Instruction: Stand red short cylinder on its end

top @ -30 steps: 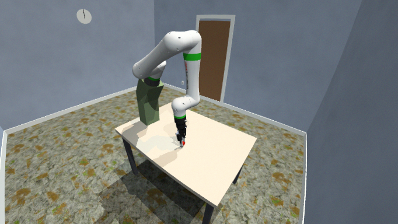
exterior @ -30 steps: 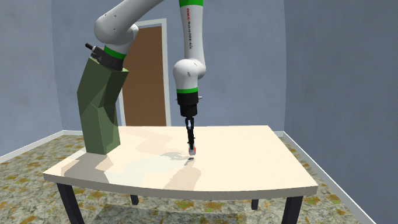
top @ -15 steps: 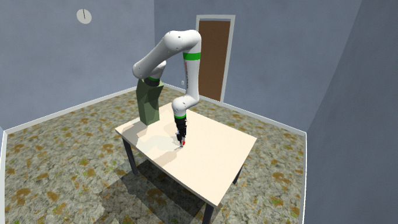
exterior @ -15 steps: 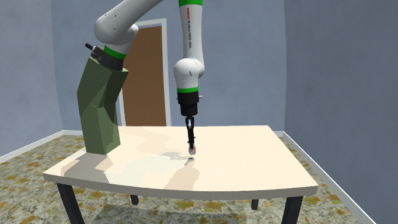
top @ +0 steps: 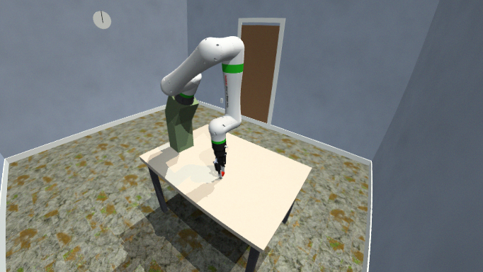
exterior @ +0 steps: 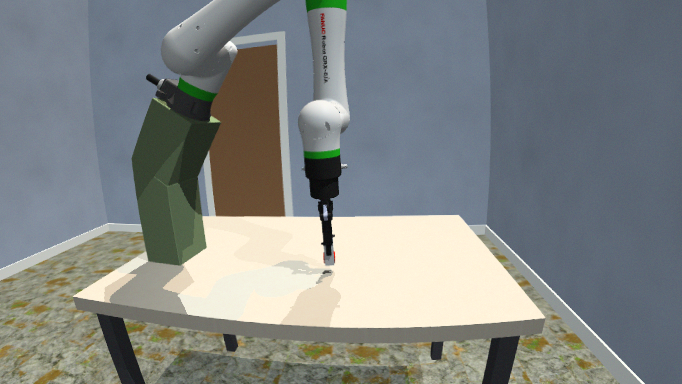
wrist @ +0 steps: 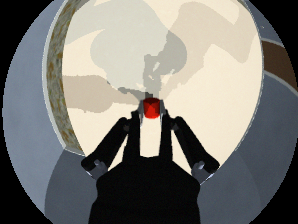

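Note:
The red short cylinder (top: pixel 222 173) (wrist: pixel 153 108) is small and sits between my fingertips. My gripper (top: pixel 221 173) (exterior: pixel 329 258) (wrist: pixel 151 105) points straight down and is shut on it. It holds the cylinder a little above the cream table top (top: pixel 262 191) (exterior: pixel 425 270) (wrist: pixel 220 76), near the table's middle. A small shadow lies on the table just below the fingertips. Only a sliver of red shows in the top and exterior views; the fingers hide most of the cylinder.
The arm's green pedestal (top: pixel 180 124) (exterior: pixel 170 185) stands at the middle of the table's left edge. A brown door (top: pixel 259 71) (exterior: pixel 250 135) is in the wall behind. The table's edges drop to a patterned floor.

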Tool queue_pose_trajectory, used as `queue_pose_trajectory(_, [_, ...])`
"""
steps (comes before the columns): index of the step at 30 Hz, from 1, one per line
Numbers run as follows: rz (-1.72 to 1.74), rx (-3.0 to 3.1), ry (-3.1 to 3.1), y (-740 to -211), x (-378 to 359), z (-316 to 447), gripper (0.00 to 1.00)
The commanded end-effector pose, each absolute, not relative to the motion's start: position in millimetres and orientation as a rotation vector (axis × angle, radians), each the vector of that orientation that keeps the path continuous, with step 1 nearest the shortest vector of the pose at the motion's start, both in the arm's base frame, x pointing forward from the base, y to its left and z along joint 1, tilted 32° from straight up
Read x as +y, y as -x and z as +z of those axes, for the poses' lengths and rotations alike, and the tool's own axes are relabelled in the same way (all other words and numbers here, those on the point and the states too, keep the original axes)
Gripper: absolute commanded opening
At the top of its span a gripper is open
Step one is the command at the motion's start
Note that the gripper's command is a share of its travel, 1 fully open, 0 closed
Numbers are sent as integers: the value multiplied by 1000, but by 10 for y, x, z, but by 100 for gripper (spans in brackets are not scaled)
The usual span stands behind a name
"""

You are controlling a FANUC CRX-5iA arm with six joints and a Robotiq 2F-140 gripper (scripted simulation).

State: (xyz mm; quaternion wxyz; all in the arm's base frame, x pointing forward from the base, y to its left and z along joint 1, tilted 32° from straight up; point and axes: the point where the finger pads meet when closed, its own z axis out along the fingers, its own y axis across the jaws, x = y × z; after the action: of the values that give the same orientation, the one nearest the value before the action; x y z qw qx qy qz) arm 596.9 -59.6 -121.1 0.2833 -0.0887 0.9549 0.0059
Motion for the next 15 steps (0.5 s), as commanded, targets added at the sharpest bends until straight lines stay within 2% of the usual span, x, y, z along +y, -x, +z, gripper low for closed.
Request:
queue_pose_trajectory(1, [-96,2573,206,-5969,-593,-1209,19])
queue_pose_trajectory(8, [-109,2569,250,-5969,-593,-1209,19])
queue_pose_trajectory(15, [-203,2526,580,-5969,-593,-1209,19])
